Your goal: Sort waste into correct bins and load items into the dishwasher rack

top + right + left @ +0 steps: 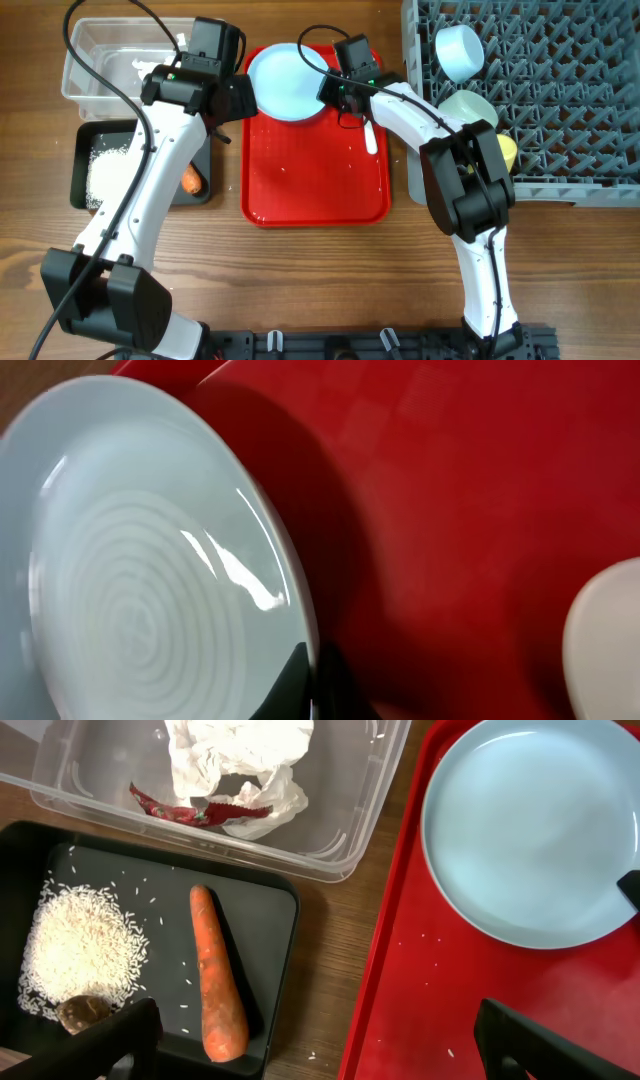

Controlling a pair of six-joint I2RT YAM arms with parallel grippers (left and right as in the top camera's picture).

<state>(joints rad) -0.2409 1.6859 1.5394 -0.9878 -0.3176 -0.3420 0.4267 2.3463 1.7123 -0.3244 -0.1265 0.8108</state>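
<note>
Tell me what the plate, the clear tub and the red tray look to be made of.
The plate: likely glazed ceramic or melamine, glossy; sharp highlights and faint concentric rings in the right wrist view.
The clear tub: transparent moulded plastic; the table shows through its walls.
The red tray: probably plastic, satin sheen with a faint checkered texture.

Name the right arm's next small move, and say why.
Probably lift the plate off the red tray toward the rack: the right end effector seems clamped on its rim, that edge looks raised, and the rack has free pegs.
</note>
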